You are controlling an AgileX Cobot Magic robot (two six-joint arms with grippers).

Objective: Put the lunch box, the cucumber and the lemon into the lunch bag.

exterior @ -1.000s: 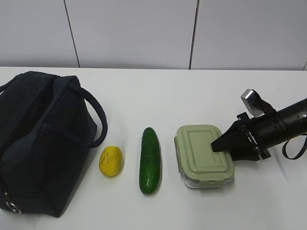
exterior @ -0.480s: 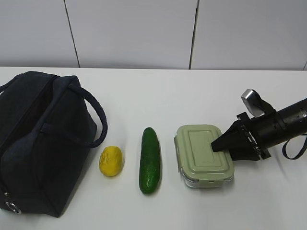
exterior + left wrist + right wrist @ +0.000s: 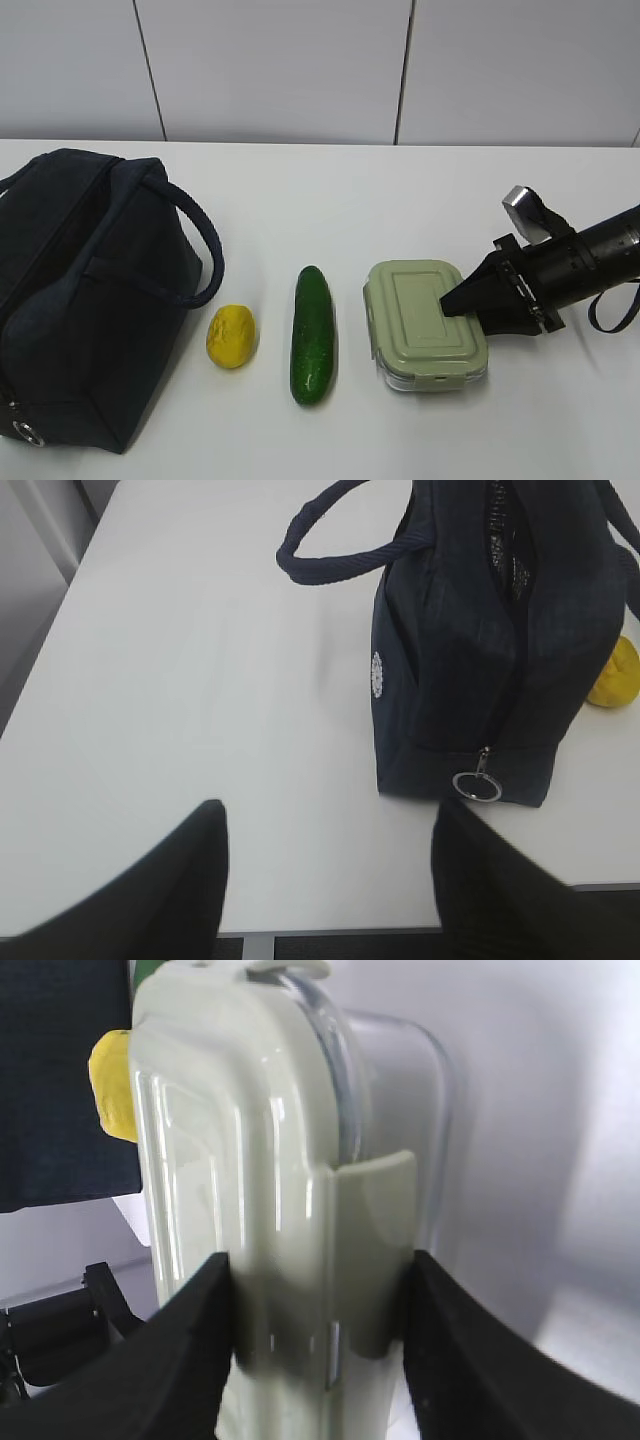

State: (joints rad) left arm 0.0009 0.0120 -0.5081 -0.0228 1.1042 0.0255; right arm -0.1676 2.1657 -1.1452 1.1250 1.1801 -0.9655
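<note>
At table right, right gripper (image 3: 447,305) grips the lunch box (image 3: 425,323) by its right long side, fingers pressed against both sides of lid and clip. Lunch bag (image 3: 85,290) sits far left past cucumber (image 3: 313,334) and lemon (image 3: 232,336). Left gripper (image 3: 325,880) fingers apart, empty, near bag's zipper pull.

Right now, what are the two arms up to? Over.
Right tool gripping lunch box's right long side, fingers against it. Left tool open, idle near lunch bag. Cucumber, lemon untouched on table. Nothing blocking.

No readable text, numbers or brand names in any view. Only marking: small round white logo (image 3: 377,675) on the lunch bag (image 3: 470,650) side, too small to make out.
</note>
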